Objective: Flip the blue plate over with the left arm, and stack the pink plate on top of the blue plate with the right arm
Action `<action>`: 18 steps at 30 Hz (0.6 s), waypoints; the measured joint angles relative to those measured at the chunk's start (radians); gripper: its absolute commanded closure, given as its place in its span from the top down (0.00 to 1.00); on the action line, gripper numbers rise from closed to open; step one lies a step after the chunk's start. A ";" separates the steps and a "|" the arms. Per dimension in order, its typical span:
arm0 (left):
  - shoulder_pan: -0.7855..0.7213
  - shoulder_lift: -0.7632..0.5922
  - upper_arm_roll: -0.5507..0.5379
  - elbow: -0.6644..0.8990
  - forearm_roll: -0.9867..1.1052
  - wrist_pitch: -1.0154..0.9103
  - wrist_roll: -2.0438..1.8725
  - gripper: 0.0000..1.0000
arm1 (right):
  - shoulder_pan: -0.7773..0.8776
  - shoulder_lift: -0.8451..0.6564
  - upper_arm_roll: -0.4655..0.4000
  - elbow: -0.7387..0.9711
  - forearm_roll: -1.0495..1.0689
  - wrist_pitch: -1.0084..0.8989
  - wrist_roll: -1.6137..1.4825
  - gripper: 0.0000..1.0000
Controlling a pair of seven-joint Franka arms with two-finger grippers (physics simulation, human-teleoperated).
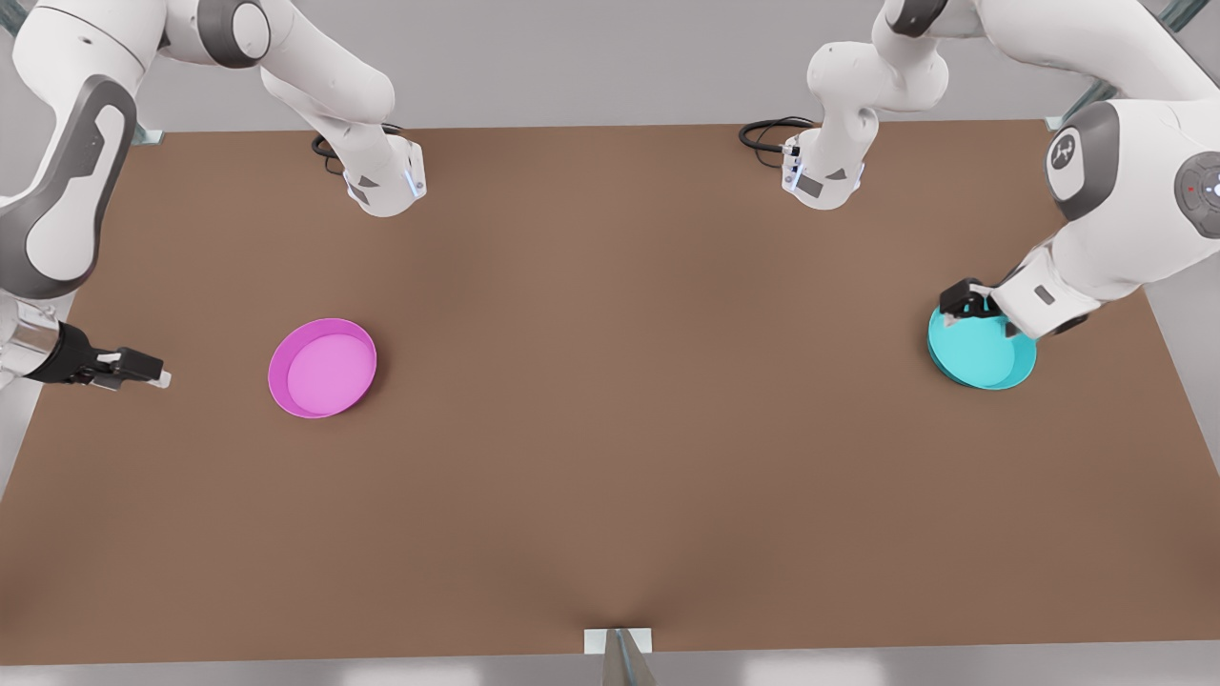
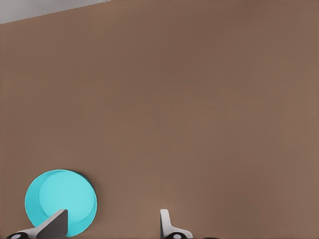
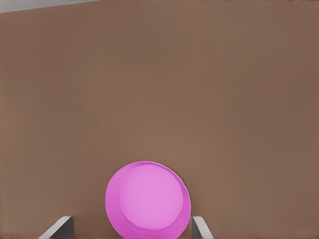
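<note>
The blue plate (image 1: 984, 354) lies on the brown table (image 1: 610, 429) at the front view's right. My left gripper (image 1: 977, 314) hovers at its far rim, open; in the left wrist view one fingertip (image 2: 56, 223) overlaps the blue plate (image 2: 61, 201) and nothing sits between the fingers of the left gripper (image 2: 109, 226). The pink plate (image 1: 322, 368) rests rim up at the front view's left. My right gripper (image 1: 157, 373) is low beside it, a short gap away, pointing at it. In the right wrist view the right gripper (image 3: 130, 229) is open, its fingers either side of the pink plate (image 3: 147, 199).
Two white arm links with black cables (image 1: 772, 133) reach over the table's back edge. A small metal bracket (image 1: 618, 640) stands at the middle of the front edge. Bare brown tabletop spreads between the two plates.
</note>
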 measured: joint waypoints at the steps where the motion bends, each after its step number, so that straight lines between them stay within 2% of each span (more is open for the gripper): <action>1: 0.004 -0.007 -0.004 -0.001 0.000 -0.001 -0.008 1.00 | 0.002 0.000 0.000 -0.001 0.000 -0.001 0.000 1.00; 3: 0.009 -0.006 -0.009 -0.047 0.000 0.089 -0.011 1.00 | 0.003 0.000 0.000 -0.002 0.000 -0.001 0.000 1.00; 5: 0.006 -0.104 -0.019 -0.262 0.001 0.256 -0.011 1.00 | 0.005 0.000 0.002 -0.002 0.000 0.001 0.000 1.00; 6: 0.047 -0.113 -0.055 -0.274 0.002 0.257 -0.011 1.00 | 0.004 0.001 0.002 -0.002 0.000 0.001 0.000 1.00; 11: 0.049 -0.026 -0.063 -0.203 0.006 0.233 -0.016 1.00 | 0.004 0.002 0.002 -0.002 0.000 0.001 0.000 1.00; 18: 0.047 -0.024 -0.058 -0.198 0.007 0.228 -0.018 1.00 | 0.006 0.000 0.003 -0.002 0.000 0.000 0.000 1.00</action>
